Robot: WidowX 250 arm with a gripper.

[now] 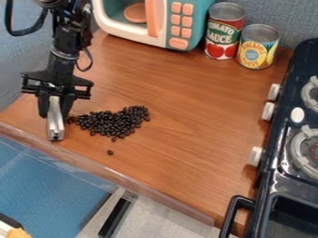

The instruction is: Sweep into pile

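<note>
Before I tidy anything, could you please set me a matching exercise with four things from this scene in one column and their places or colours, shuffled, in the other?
Things
1. heap of dark beans
2. stray bean
3. red-labelled can
4. toy microwave

Places or colours
A. teal and white, with orange buttons
B. alone, between the heap and the near edge of the brown counter
C. just to the image right of the grey bar in the gripper
D. beside the yellow-labelled can

Right pairs: 1-C, 2-B, 3-D, 4-A

Black beans (114, 122) lie loosely heaped on wood.
</note>
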